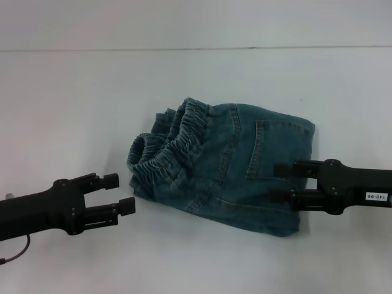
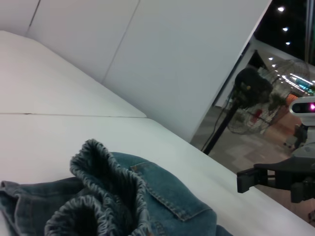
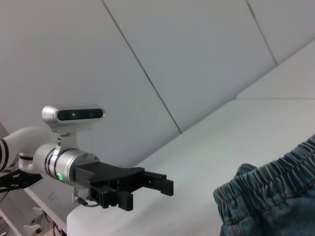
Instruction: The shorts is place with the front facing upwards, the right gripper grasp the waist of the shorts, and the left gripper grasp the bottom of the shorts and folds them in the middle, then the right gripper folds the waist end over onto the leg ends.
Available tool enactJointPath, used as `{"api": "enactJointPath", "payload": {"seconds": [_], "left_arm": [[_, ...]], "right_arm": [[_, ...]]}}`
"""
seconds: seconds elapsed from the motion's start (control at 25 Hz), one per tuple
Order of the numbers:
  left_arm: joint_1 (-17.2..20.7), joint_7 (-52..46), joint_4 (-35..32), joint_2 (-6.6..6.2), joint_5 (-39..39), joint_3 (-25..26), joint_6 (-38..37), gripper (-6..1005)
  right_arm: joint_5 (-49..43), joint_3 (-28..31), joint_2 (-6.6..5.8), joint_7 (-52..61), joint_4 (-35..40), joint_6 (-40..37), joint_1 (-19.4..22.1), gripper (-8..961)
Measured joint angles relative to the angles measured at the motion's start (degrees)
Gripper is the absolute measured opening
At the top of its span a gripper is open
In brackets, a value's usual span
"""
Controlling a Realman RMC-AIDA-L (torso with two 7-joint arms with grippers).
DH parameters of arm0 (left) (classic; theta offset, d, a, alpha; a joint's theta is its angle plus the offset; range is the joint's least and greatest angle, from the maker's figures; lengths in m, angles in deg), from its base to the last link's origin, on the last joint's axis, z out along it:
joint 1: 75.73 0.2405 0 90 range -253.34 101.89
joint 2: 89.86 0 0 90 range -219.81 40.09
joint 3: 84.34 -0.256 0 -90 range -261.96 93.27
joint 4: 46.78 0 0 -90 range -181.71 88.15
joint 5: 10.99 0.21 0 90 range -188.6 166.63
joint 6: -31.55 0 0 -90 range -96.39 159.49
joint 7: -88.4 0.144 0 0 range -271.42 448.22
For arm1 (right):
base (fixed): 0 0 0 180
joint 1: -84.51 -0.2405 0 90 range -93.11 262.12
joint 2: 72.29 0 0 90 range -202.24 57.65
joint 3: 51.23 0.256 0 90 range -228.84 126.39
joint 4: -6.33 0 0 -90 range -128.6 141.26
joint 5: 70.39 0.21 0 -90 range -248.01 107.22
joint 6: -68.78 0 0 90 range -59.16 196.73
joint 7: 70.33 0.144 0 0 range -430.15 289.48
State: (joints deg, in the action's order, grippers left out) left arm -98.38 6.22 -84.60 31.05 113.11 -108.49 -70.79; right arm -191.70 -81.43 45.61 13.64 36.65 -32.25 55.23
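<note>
The blue denim shorts (image 1: 226, 165) lie bundled in the middle of the white table (image 1: 73, 104), elastic waistband (image 1: 168, 147) toward the left and a back pocket facing up. My right gripper (image 1: 278, 182) hangs open over the shorts' right part, with nothing between its fingers. Open as well, my left gripper (image 1: 120, 195) sits low at the front left, a short gap from the waistband. In the left wrist view the shorts (image 2: 118, 196) fill the bottom and the right gripper (image 2: 268, 183) shows beyond them. The right wrist view catches the waistband (image 3: 275, 191) and the left gripper (image 3: 145, 192).
The white table (image 1: 196, 263) spreads around the shorts, with a white wall (image 1: 196, 24) behind its far edge. A black standing fan (image 2: 248, 93) is off the table in the left wrist view.
</note>
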Motion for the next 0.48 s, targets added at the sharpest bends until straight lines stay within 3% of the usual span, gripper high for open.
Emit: {"api": "enactJointPath", "payload": {"seconds": [0.48], "left_arm": [[0.06, -0.08, 0.03, -0.06, 0.0, 0.68, 0.05, 849]], "right_arm": [[0.03, -0.14, 0.85, -0.04, -0.15, 0.6, -0.27, 809]]}}
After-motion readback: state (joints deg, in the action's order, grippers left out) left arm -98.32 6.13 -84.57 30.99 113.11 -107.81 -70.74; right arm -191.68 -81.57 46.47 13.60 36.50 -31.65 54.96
